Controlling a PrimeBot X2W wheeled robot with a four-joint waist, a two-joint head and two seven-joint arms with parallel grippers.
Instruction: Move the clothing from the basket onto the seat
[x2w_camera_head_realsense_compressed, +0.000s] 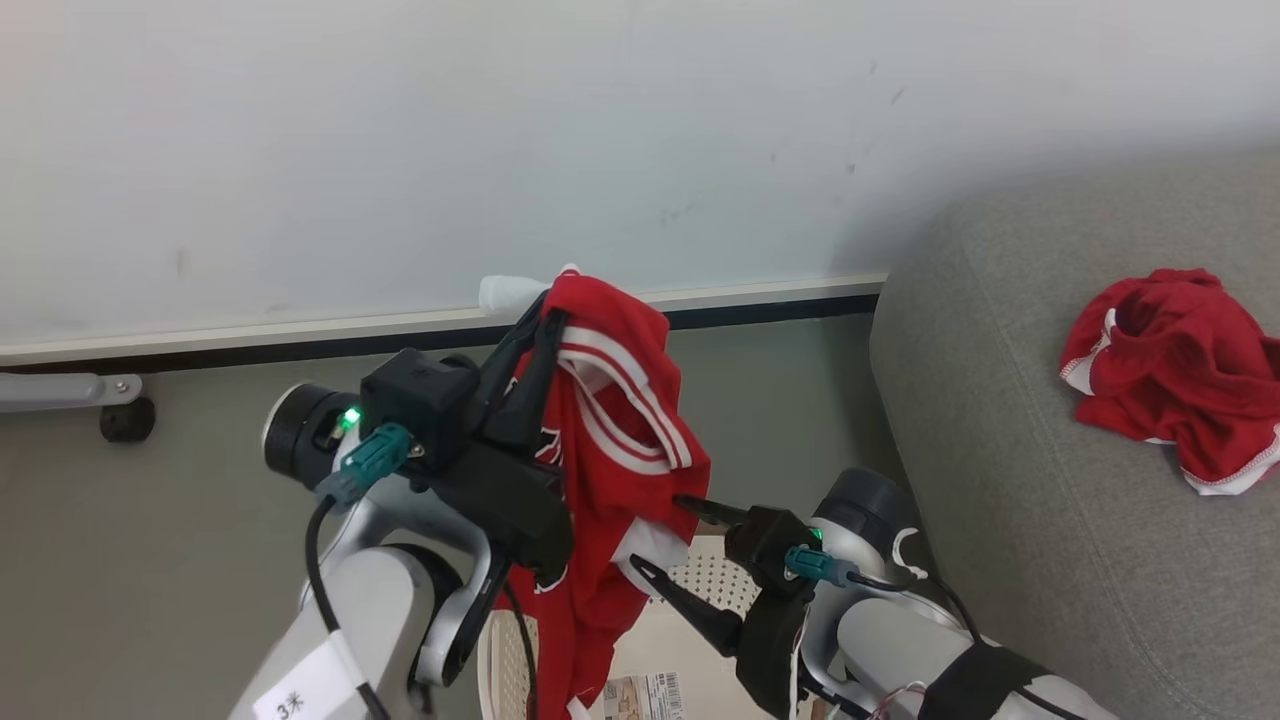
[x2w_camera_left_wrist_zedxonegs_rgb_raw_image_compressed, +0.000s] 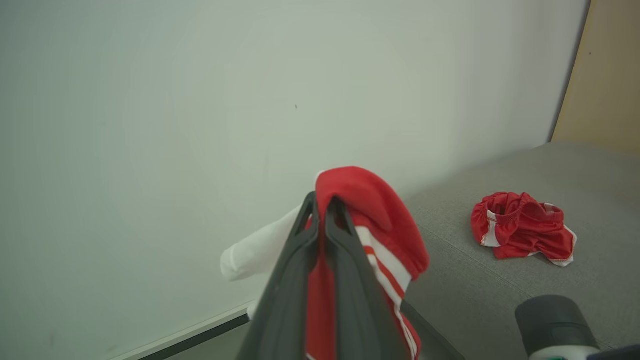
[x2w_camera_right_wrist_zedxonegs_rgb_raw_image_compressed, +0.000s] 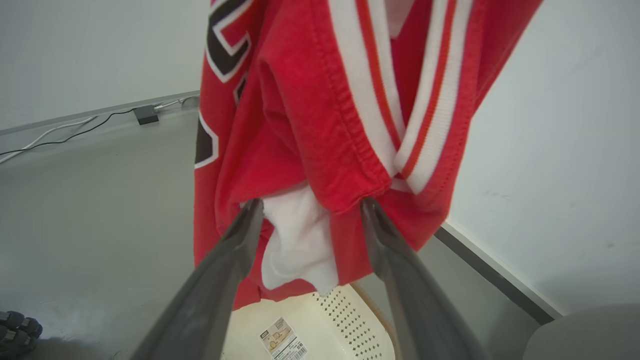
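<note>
Fingers (x2w_camera_left_wrist_zedxonegs_rgb_raw_image_compressed: 290, 280) of the left gripper (x2w_camera_head_realsense_compressed: 545, 325) pinched shut on a red striped garment (x2w_camera_head_realsense_compressed: 620, 430); right gripper (x2w_camera_head_realsense_compressed: 660, 533) spread wide about its lower hem, clasping nothing. Grey seat (x2w_camera_head_realsense_compressed: 1000, 450), at right, bears a crumpled red garment (x2w_camera_head_realsense_compressed: 1170, 370); cream basket (x2w_camera_head_realsense_compressed: 700, 580), near, lies beneath the hanging garment.

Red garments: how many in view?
2. One hanging garment held by the left gripper above the basket; one crumpled garment on the seat. Others may be hidden in the basket.
</note>
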